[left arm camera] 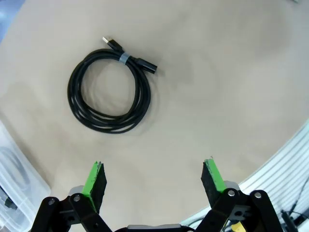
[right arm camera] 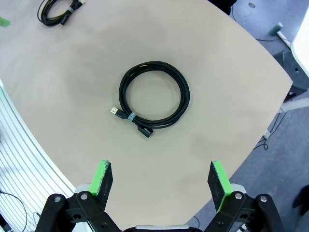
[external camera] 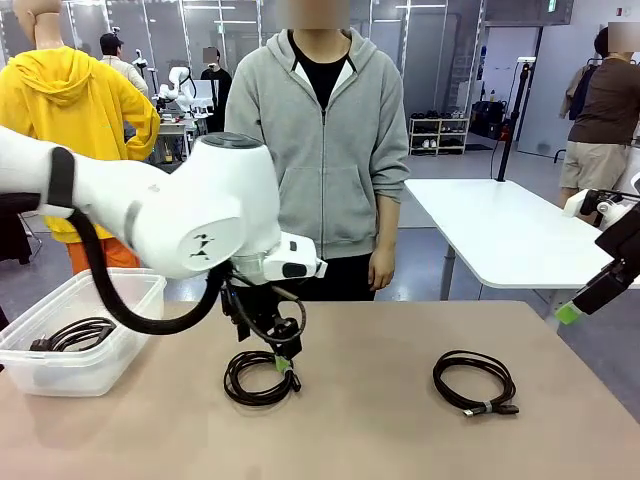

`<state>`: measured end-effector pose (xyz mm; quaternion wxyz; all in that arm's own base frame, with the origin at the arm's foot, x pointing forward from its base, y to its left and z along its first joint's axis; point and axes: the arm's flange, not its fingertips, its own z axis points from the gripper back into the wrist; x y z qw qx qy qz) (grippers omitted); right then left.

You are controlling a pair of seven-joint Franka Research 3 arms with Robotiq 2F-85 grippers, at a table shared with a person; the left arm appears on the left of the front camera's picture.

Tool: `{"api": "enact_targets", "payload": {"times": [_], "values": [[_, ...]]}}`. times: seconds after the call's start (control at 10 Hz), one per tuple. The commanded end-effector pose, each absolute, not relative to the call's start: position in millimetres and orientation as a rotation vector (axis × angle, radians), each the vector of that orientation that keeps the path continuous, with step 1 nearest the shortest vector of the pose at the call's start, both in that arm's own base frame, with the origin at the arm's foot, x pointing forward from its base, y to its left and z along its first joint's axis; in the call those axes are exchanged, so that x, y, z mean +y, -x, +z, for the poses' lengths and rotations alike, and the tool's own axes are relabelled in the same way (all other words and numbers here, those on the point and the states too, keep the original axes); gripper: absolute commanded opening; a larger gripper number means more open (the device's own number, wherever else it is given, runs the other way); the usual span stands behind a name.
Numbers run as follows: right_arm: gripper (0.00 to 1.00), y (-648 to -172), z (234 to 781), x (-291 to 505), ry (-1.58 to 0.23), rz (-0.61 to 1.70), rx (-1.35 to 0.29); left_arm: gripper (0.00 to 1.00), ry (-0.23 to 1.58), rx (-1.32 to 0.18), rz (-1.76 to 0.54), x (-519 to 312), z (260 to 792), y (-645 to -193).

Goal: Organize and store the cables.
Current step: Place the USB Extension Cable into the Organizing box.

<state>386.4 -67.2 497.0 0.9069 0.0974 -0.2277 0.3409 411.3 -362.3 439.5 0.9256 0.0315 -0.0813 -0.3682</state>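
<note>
Two coiled black cables lie on the tan table [external camera: 400, 440]. One cable [external camera: 258, 380] [left arm camera: 110, 92] is at the middle left, ahead of my left gripper [external camera: 284, 360] [left arm camera: 153, 176], which hangs open well above the table, nothing between its green pads. The other cable [external camera: 475, 382] [right arm camera: 154, 94] lies at the middle right, below my right gripper [right arm camera: 160, 178], also open and empty, held high at the right table edge [external camera: 577, 306]. The right wrist view also catches the left cable [right arm camera: 60, 10] far off. A third cable [external camera: 75, 334] sits in the bin.
A clear plastic bin [external camera: 110, 350] [left arm camera: 14, 193] stands at the table's left edge. A person in a grey hoodie [external camera: 325, 150] stands at the far side, arms down. A white table [external camera: 500, 230] is behind on the right.
</note>
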Motion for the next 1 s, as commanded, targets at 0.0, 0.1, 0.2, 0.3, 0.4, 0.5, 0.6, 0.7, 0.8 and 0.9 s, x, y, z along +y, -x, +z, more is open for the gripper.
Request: {"api": "enact_targets", "payload": {"times": [0.0,0.1,0.2,0.3,0.4,0.5,0.6,0.7,0.8,0.9], "values": [[1.0,-387.4,499.5,-65.7,-0.193,0.678,-0.461,1.0,-0.068,-0.113,-0.737,-383.0,437.7,-434.7],[1.0,-387.4,499.5,-65.7,-0.193,0.678,-0.461,1.0,-0.079,-0.102,-0.726,-385.0,432.1,-444.5],[1.0,-387.4,499.5,-65.7,-0.193,0.678,-0.461,1.0,-0.062,-0.109,-0.7,-387.4,427.3,-453.9],[1.0,-387.4,499.5,-65.7,-0.193,0.678,-0.461,1.0,-0.025,-0.112,-0.608,-388.5,424.8,-459.3],[1.0,-387.4,499.5,-65.7,-0.193,0.678,-0.461,1.0,0.005,-0.12,-0.407,-389.9,418.9,-463.4],[1.0,-387.4,499.5,-65.7,-0.193,0.678,-0.461,1.0,0.008,-0.129,-0.233,-395.5,410.3,-467.0],[1.0,-387.4,499.5,-65.7,-0.193,0.678,-0.461,1.0,0.019,-0.133,-0.169,-403.7,401.7,-468.3],[1.0,-387.4,499.5,-65.7,-0.193,0.678,-0.461,1.0,0.054,-0.139,-0.113,-410.0,384.5,-476.2],[1.0,-387.4,499.5,-65.7,-0.193,0.678,-0.461,1.0,0.042,-0.156,-0.032,-407.3,371.8,-480.7],[1.0,-387.4,499.5,-65.7,-0.193,0.678,-0.461,1.0,0.017,-0.161,0.021,-407.7,363.4,-482.9]]}}
